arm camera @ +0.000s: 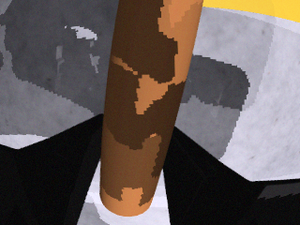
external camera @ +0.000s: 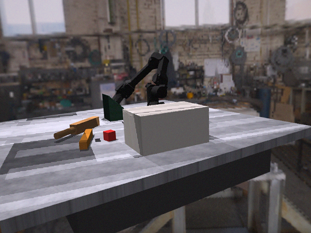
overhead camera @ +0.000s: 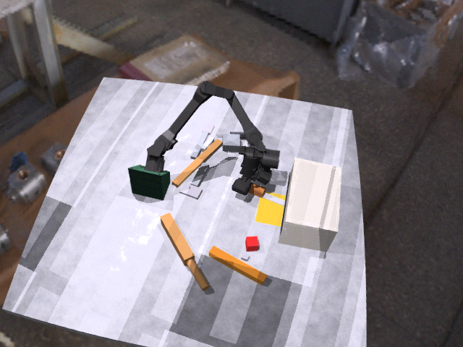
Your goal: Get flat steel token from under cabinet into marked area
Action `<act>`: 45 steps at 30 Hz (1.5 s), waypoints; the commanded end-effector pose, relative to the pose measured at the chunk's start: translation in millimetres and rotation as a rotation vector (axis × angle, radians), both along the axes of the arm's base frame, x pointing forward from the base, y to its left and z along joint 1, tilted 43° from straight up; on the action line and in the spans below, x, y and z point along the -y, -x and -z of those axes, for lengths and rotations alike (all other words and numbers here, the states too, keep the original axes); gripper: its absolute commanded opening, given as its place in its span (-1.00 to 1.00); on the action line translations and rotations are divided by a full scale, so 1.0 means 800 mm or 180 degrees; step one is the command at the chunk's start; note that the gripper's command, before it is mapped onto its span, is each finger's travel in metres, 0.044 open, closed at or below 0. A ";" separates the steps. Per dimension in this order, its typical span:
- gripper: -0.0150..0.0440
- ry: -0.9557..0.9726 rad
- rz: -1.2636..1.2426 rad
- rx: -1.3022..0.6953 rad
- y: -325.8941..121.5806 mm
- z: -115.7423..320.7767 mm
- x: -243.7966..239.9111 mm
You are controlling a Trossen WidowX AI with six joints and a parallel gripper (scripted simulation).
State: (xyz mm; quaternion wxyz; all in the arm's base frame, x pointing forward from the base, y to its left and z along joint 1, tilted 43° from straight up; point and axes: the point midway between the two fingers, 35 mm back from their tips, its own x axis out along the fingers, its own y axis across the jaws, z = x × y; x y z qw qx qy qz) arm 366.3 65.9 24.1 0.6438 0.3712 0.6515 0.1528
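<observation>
My gripper [overhead camera: 252, 183] [arm camera: 135, 127] is shut on a round orange-brown handle [overhead camera: 258, 191] [arm camera: 142, 103], low over the table. A thin pale blade [overhead camera: 273, 199] runs from the handle across the yellow marked area [overhead camera: 268, 213] [arm camera: 262, 8] to the foot of the cabinet's front; whether its tip is under the cabinet is hidden. The beige cabinet [overhead camera: 313, 194] [external camera: 174, 130] stands right beside the marked area. The steel token cannot be made out in any view, and the vent slots do not show. In the exterior view the cabinet hides the gripper's fingers and the marked area.
A red cube [overhead camera: 252, 243] [external camera: 109, 135], a small grey piece [overhead camera: 245, 258] [external camera: 97, 140], an orange bar [overhead camera: 237, 264] [external camera: 85, 139] and a wooden paddle [overhead camera: 176, 237] [external camera: 84, 125] lie in front. A long orange strip [overhead camera: 197, 163] and several grey pieces lie behind, near the green block [overhead camera: 148, 183] [external camera: 111, 108].
</observation>
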 end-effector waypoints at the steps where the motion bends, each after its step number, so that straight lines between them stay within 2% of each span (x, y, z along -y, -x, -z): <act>1: -0.49 -0.0004 0.0008 -0.0029 0.009 0.000 -0.003; 45: -0.49 -0.0007 0.0008 -0.0039 0.066 -0.010 -0.023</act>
